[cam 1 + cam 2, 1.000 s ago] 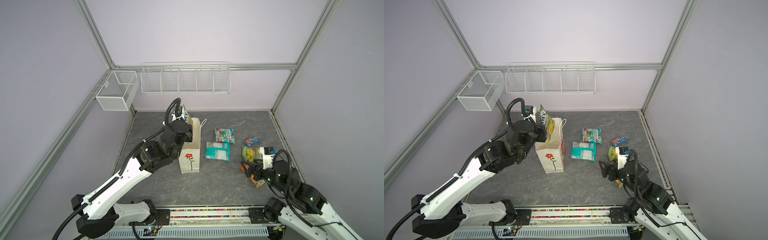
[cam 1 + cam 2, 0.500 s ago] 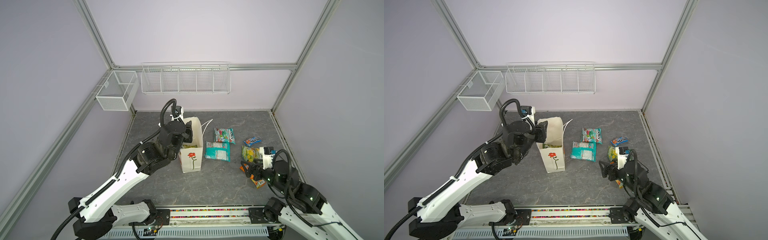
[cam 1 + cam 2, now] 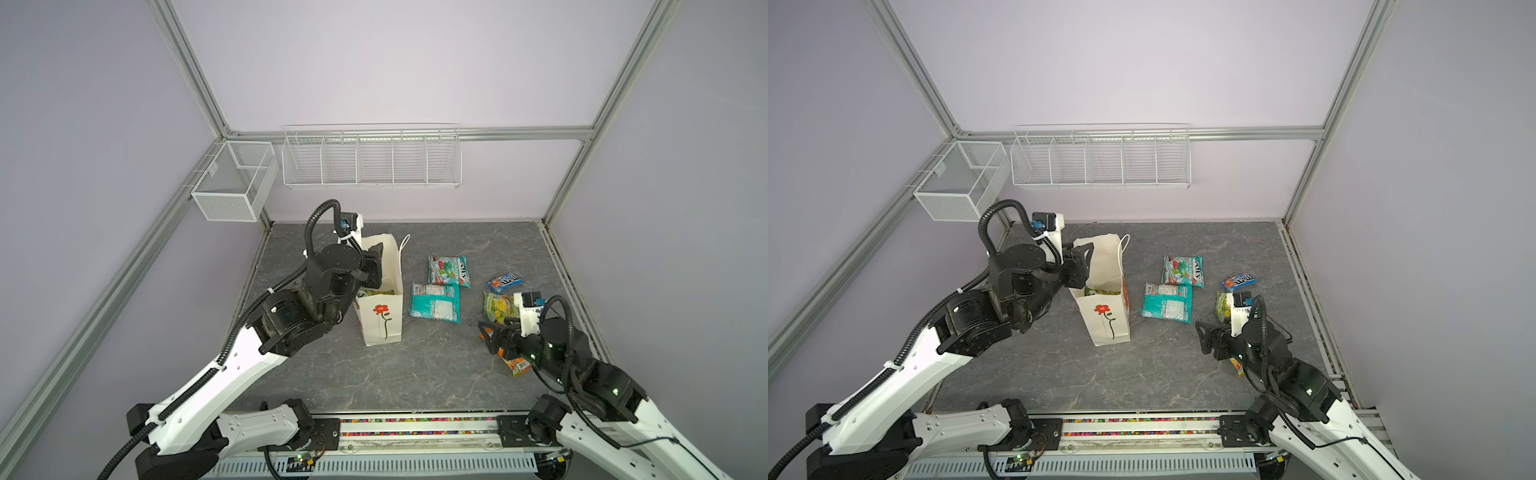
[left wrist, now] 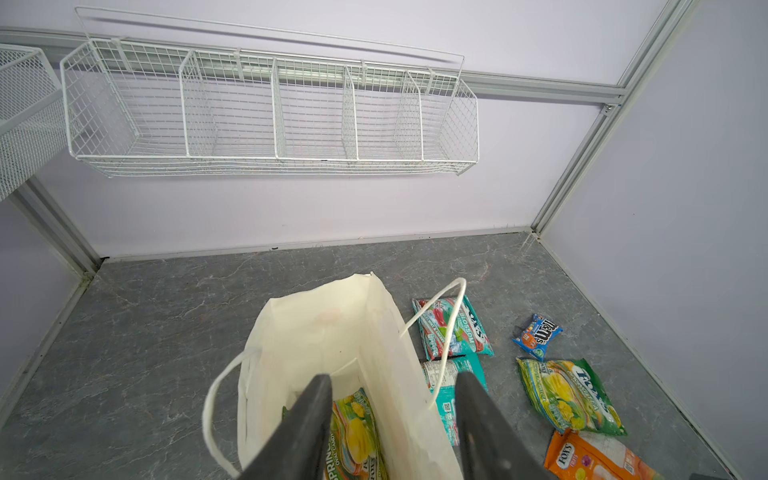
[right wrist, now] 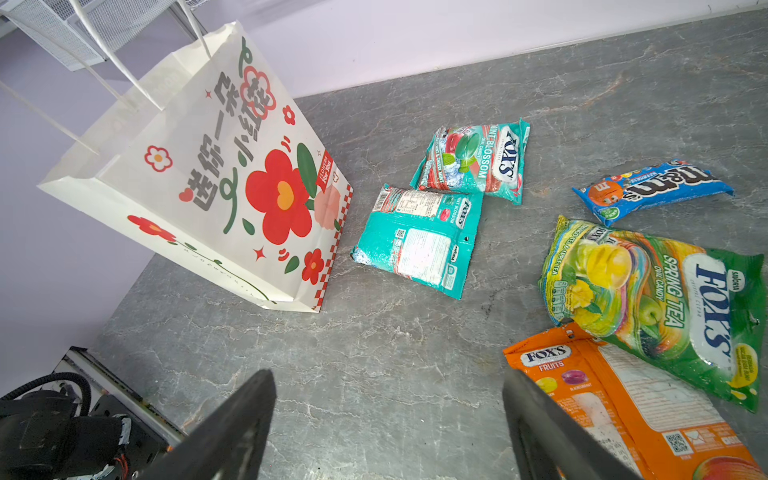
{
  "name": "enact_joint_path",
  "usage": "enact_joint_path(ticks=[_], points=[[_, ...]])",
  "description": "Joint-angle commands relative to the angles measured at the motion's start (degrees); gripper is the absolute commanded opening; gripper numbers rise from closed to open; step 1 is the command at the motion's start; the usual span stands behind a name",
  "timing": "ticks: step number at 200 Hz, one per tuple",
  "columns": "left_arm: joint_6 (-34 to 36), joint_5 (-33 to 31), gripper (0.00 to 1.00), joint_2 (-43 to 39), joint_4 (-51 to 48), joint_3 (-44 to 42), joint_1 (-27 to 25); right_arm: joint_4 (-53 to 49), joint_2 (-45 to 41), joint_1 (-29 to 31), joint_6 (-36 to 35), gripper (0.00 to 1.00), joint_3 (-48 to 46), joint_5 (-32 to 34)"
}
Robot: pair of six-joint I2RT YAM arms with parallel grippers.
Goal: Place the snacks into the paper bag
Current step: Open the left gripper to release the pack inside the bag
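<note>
The paper bag (image 3: 382, 316) (image 3: 1106, 320) (image 5: 216, 174) stands upright left of centre. My left gripper (image 3: 376, 266) (image 4: 392, 376) is open just over its mouth, holding nothing. A green-yellow packet (image 4: 357, 432) lies inside the bag. To the bag's right on the table lie two teal packets (image 3: 449, 270) (image 3: 435, 302), a blue M&M's packet (image 3: 504, 281), another green-yellow packet (image 5: 648, 291) and an orange packet (image 5: 623, 407). My right gripper (image 3: 489, 337) (image 5: 386, 376) is open and empty over bare table, one finger next to the orange packet's corner.
A long white wire basket (image 3: 371, 160) hangs on the back wall and a smaller mesh basket (image 3: 232, 187) on the left wall. Aluminium frame posts stand at the table's edges. The bag's cord handles (image 4: 440, 332) stick up beside my left fingers.
My left gripper opened and let go of the green-yellow packet, which dropped into the bag. The bag's mouth now shows open. The right arm has moved slightly to the left.
</note>
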Motion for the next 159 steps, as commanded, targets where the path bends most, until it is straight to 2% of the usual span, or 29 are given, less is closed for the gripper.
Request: enact_joint_path(ticks=[1,33,98,159], points=[[0.82,1.14,0.49,-1.77,-0.16,-1.64,0.25,1.57,0.86,-0.11,-0.29,0.89,0.0,-0.95],[1.05,0.77,0.49,-3.7,-0.45,-3.23,0.25,0.95,2.26,-0.26,-0.23,0.89,0.81,-0.3],[0.82,-1.32,0.48,-8.11,-1.74,-6.29,0.25,2.25,10.34,-1.21,-0.14,0.89,1.91,-6.55],[0.39,-4.64,0.49,-12.65,-3.8,-10.52,0.25,2.03,14.51,-2.57,0.38,0.89,2.91,-8.54]])
